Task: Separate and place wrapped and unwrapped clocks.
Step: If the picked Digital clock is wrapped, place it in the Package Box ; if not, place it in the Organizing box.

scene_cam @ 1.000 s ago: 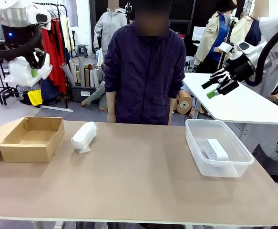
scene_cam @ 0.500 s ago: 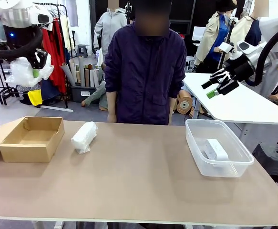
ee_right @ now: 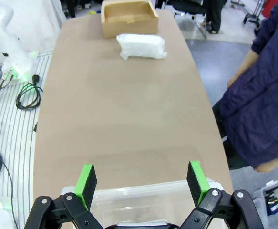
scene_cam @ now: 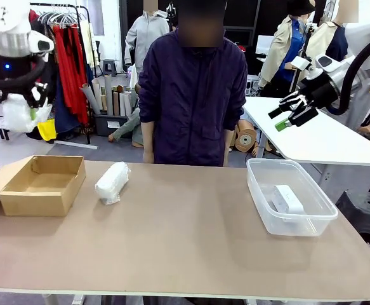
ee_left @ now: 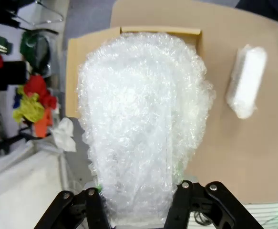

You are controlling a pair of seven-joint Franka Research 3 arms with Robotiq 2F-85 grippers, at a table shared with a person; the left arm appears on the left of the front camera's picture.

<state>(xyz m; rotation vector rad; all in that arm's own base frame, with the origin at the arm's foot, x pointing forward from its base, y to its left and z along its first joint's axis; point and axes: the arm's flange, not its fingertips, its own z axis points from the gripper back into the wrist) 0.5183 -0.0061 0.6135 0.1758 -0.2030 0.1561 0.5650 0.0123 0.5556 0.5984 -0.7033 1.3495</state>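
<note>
Bubble-wrapped bundle (scene_cam: 18,114), crinkly, white and oblong, hangs at upper left, clenched by the left gripper (ee_left: 138,202); the right gripper (scene_cam: 288,118) is released.

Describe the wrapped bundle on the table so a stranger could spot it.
Find the open cardboard box at the table's left end. Just right of it lies a white bubble-wrap bundle. The other bundle hangs in the left pincer; this one rests on the tabletop.

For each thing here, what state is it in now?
left gripper: shut on held bundle
held bundle: in the air
table bundle: lying on table beside cardboard box
bare clock: lying inside plastic tub
cardboard box: open
right gripper: open, empty
</note>
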